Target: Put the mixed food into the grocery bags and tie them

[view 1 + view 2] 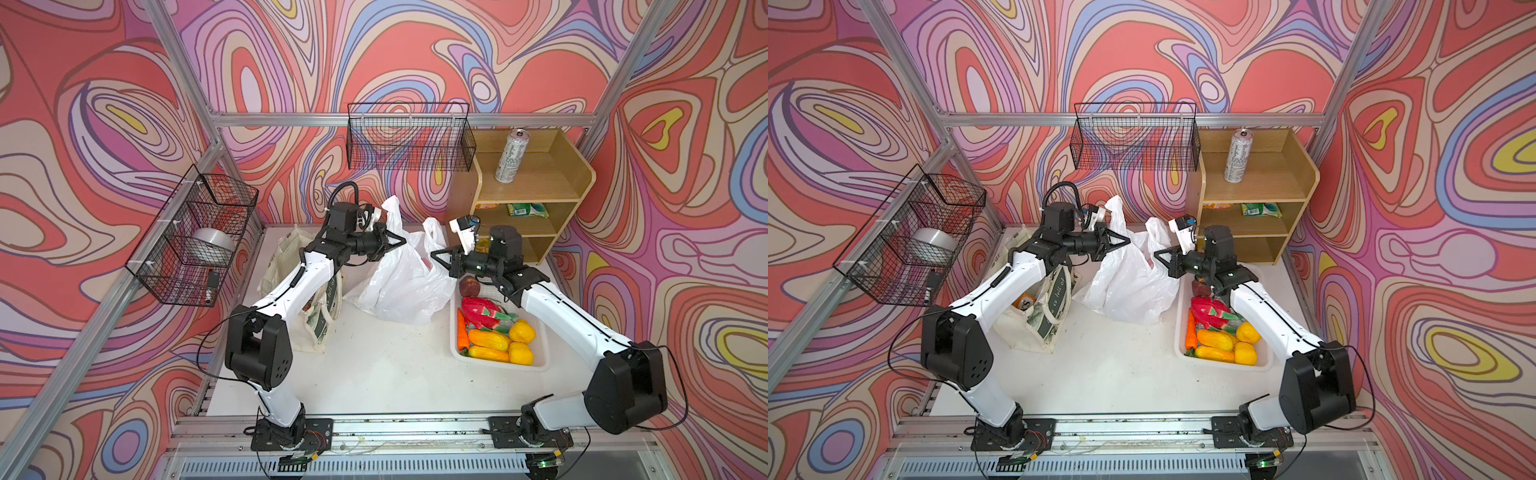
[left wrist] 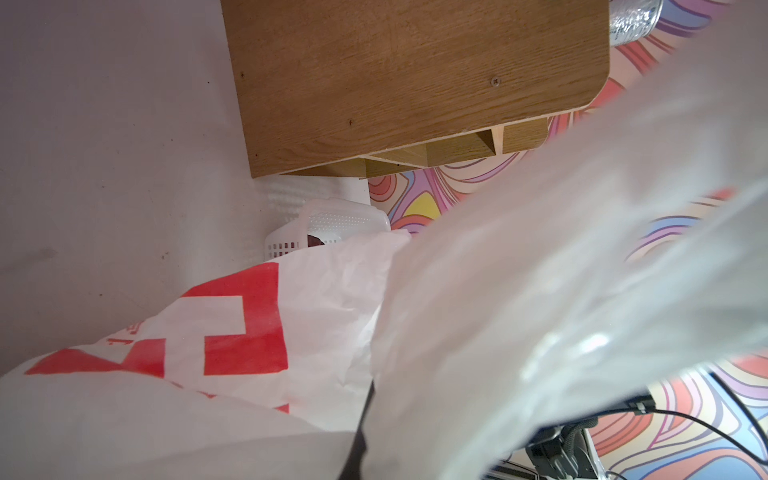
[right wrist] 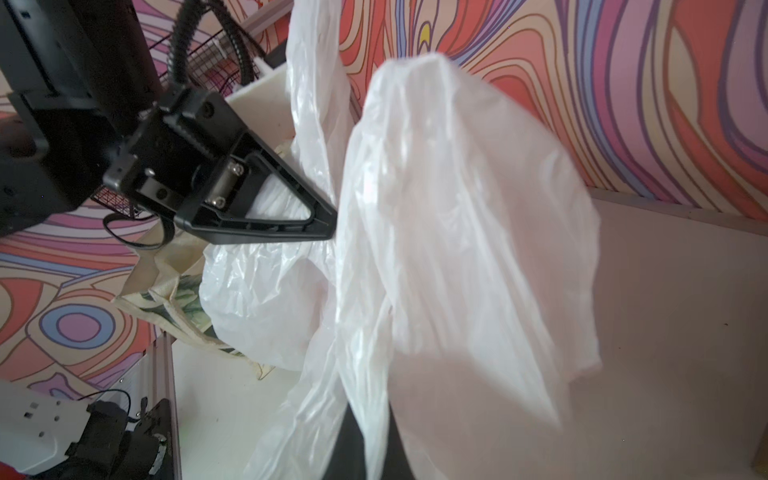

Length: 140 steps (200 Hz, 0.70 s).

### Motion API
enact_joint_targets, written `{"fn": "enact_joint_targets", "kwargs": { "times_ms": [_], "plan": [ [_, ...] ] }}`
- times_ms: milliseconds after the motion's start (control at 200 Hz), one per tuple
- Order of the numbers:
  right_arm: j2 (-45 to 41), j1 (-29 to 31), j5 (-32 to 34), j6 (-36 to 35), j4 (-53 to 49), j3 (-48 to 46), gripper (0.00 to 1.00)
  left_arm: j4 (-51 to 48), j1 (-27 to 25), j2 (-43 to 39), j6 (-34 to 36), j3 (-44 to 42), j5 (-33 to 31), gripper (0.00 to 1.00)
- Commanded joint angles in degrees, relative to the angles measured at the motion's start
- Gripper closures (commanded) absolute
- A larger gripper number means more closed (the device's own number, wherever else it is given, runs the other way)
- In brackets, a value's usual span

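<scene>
In both top views your left pincer [image 1: 400, 241] and right pincer [image 1: 435, 254] each pinch a handle of the white plastic bag [image 1: 395, 286]. It stands mid-surface [image 1: 374, 374], with the canvas tote [image 1: 318, 328] left and the basket [image 1: 503, 365] of toy produce [image 1: 494, 332] right. Left wrist: the bag's red print [image 2: 245, 324], with the wooden shelf [image 2: 415, 75] beyond. Right wrist: left pincer clamped on bag film.

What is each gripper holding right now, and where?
Both hold the thin white plastic bag with red print: left gripper shut on one loop handle, right gripper on the other.
</scene>
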Motion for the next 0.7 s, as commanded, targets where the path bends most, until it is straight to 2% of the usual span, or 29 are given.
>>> {"fn": "enact_joint_targets", "kwargs": {
  "times_ms": [0,290,696],
  "plan": [
    [0.9,0.5,-0.3,-3.7,-3.3,1.7,1.00,-2.7,-2.0,0.7,0.0,4.8,-0.1,1.00],
    [1.0,0.5,0.7,-6.0,-4.1,2.1,1.00,-2.2,-1.6,2.8,-1.0,6.1,-1.3,1.00],
    [0.1,0.5,1.5,-5.4,-3.0,1.4,1.00,-1.7,-2.7,5.1,-1.8,7.1,-1.6,1.00]
  ]
}}
